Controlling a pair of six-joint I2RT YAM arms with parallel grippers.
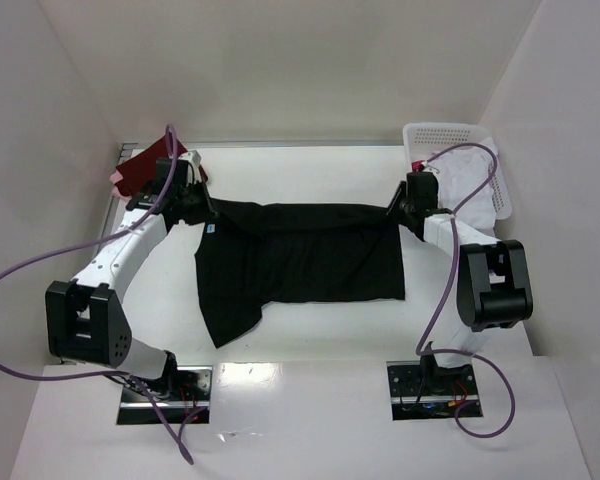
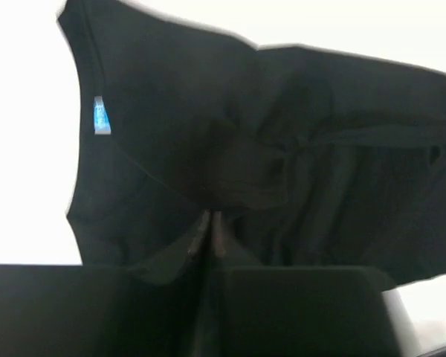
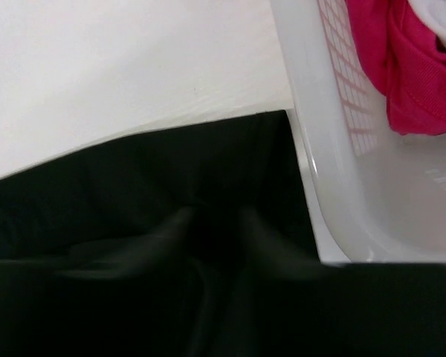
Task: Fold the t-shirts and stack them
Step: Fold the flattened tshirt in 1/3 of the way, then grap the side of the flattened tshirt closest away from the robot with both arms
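A large black t-shirt [image 1: 300, 262] lies spread across the middle of the table, its far edge folded over and lying beneath both grippers. My left gripper [image 1: 202, 205] sits at the shirt's far left corner. In the left wrist view its fingertips [image 2: 209, 223] are almost together above the black cloth [image 2: 282, 134], near the blue neck label [image 2: 101, 117]. My right gripper [image 1: 400, 208] is at the far right corner. Its fingers [image 3: 215, 219] stand apart over the black cloth [image 3: 134, 186]. A dark red t-shirt [image 1: 148, 165] lies at the far left.
A white perforated basket [image 1: 450, 133] stands at the far right, close beside my right gripper, its wall [image 3: 312, 156] touching the black shirt's edge. It holds a pink shirt [image 3: 401, 67] and white cloth [image 1: 475, 182]. White walls enclose the table on three sides.
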